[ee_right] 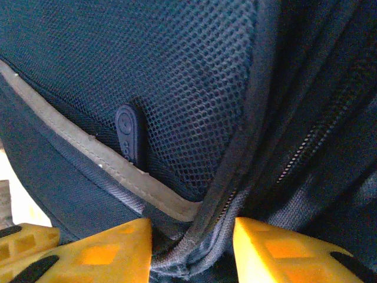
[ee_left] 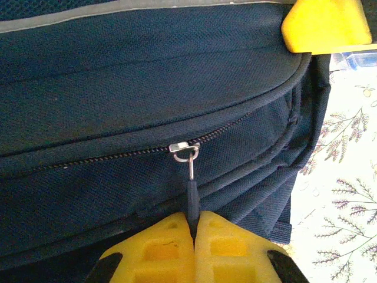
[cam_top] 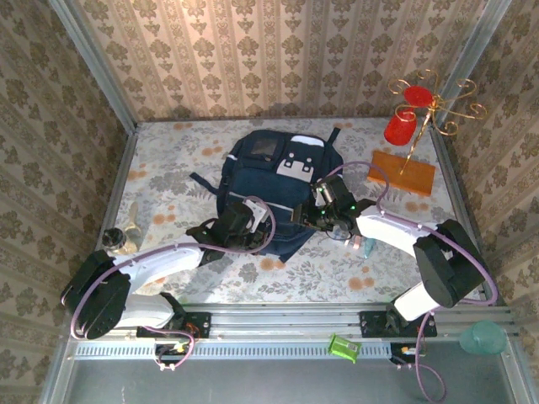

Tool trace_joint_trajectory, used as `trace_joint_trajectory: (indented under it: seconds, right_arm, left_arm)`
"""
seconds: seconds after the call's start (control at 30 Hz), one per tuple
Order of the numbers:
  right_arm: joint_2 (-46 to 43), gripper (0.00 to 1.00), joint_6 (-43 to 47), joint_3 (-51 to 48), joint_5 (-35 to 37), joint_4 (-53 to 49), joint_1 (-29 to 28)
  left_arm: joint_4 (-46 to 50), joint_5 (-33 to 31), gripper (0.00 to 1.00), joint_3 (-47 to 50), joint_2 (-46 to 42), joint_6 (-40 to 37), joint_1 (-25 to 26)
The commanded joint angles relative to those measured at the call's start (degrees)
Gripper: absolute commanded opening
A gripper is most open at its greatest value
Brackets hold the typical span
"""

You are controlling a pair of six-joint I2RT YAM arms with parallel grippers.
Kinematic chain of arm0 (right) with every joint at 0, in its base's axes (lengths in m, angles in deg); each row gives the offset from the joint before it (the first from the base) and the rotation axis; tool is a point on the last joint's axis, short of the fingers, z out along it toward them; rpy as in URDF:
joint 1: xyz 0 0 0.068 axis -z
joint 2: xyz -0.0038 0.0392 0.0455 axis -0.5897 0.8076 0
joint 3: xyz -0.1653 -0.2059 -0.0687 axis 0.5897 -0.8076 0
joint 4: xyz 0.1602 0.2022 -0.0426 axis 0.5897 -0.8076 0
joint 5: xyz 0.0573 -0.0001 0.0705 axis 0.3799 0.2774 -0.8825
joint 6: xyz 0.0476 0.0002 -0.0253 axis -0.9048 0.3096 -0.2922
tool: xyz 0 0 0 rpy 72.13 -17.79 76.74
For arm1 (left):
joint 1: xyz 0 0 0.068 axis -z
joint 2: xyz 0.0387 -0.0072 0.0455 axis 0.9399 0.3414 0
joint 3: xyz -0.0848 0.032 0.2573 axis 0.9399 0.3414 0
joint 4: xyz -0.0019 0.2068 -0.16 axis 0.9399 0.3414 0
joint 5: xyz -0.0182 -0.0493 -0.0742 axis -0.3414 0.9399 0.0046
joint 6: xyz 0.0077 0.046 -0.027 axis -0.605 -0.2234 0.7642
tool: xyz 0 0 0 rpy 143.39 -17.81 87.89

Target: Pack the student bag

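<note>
Navy bag (cam_top: pixel 269 181) lies mid-table (cam_top: pixel 168 181), betw. the 2 arms. The left gripper (ee_left: pixel 193 223) is closed on the zip pull (ee_left: pixel 192 200). The right gripper (ee_right: pixel 192 234) has fingers apart w/ a bag seam betw. them; if it pinches, I cannot tell.

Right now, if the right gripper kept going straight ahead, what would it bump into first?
The student bag. The right gripper has a fold of the bag's navy fabric between its fingers, and the mesh panel lies directly ahead. It looks very close, though depth is hard to judge.
</note>
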Motion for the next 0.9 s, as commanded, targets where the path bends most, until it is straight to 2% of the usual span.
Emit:
trace_joint_trajectory:
  seconds: [0.0,0.17,0.2,0.53,0.73,0.87]
  right_arm:
    - [0.5,0.30,-1.0,0.5,3.4,5.1,-0.3]
    - [-1.3,0.02,0.9,0.4,5.5,2.3,0.7]
    - [-1.9,0.00,1.7,0.3,5.9,1.0,1.2]
    - [-5.5,0.00,11.9,1.4,5.6,-10.6,8.4]
    - [-2.4,0.00,20.1,8.2,5.8,-19.0,11.4]
    - [2.1,0.00,23.6,14.7,8.4,-23.7,11.7]
  left_arm:
    - [1.4,-0.4,0.00,-0.6,0.0,-1.2,0.9]
    - [3.4,-3.5,0.00,-0.8,-0.7,-2.3,0.7]
    - [4.2,-4.1,0.00,-0.9,-1.1,-2.7,0.4]
    - [7.4,-8.1,0.00,0.6,-4.3,-4.7,-6.2]
    - [8.7,-11.8,0.00,0.0,-4.2,-5.7,-10.5]
    - [7.4,-7.0,0.00,-0.5,-3.6,-7.0,-11.6]
